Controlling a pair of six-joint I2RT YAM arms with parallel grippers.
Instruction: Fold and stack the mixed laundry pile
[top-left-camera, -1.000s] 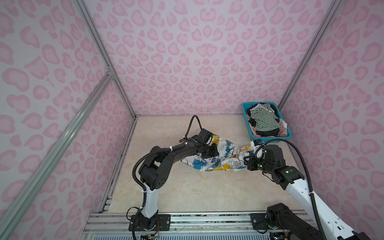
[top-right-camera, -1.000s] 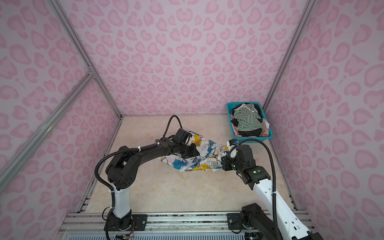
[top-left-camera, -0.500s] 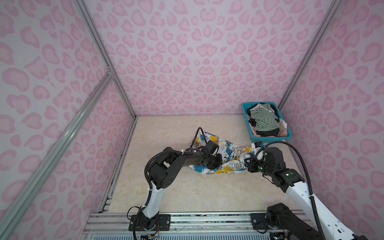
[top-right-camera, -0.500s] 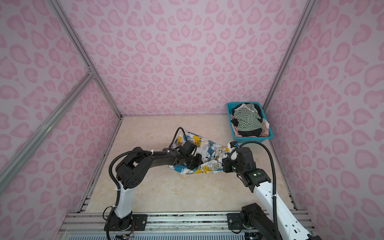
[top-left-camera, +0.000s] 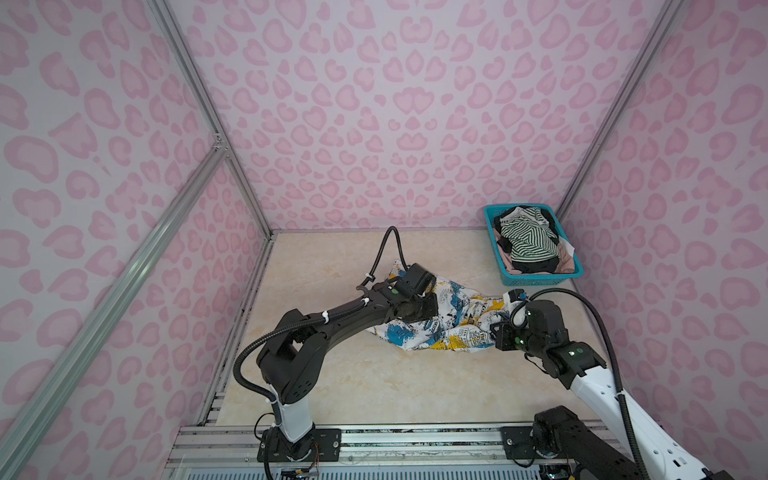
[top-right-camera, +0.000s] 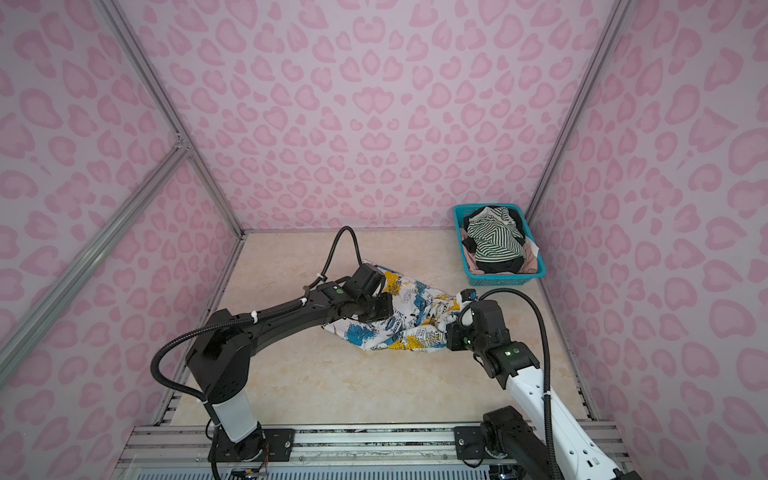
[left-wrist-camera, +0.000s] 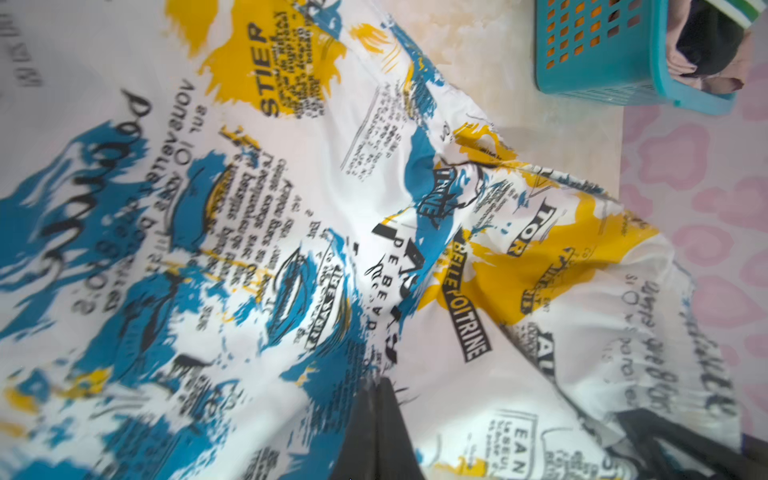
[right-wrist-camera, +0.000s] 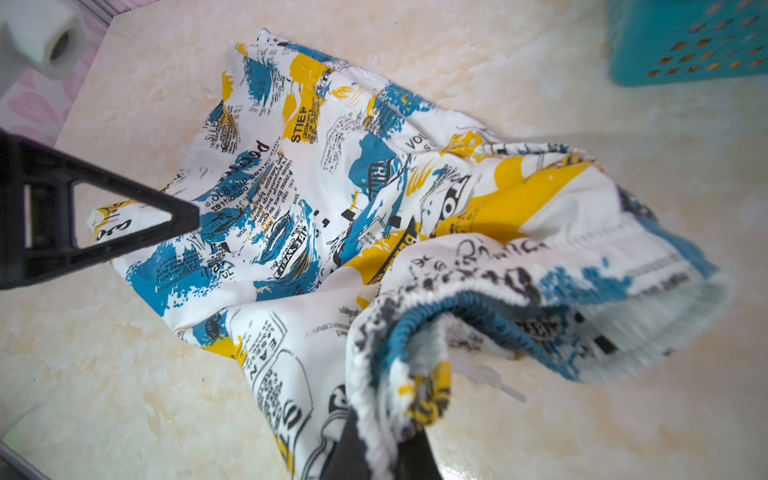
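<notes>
A white garment (top-left-camera: 453, 328) (top-right-camera: 415, 328) with blue and yellow splashes and black lettering lies crumpled on the tabletop, mid-right in both top views. My left gripper (top-left-camera: 428, 309) (left-wrist-camera: 380, 384) hovers above its left part, jaws shut with no cloth between them; one of its fingers (right-wrist-camera: 183, 216) shows in the right wrist view. My right gripper (top-left-camera: 498, 328) (right-wrist-camera: 382, 440) is shut on the garment's elastic waistband at its right end, held slightly off the table. A green-and-white striped top (top-left-camera: 528, 241), a black garment (top-left-camera: 536, 264) and a pale pink one (top-left-camera: 567, 262) sit in the basket.
The teal mesh basket (top-left-camera: 536, 280) (top-right-camera: 498, 279) stands in the far right corner against the pink patterned walls. An aluminium rail (top-left-camera: 415, 436) carries both arm bases at the near edge. A white part of my left arm shows at the top left of the right wrist view.
My left gripper has stayed roughly in place over the printed garment and its jaws have closed above the cloth, which has bunched and shifted. The right gripper has kept its hold and place.
</notes>
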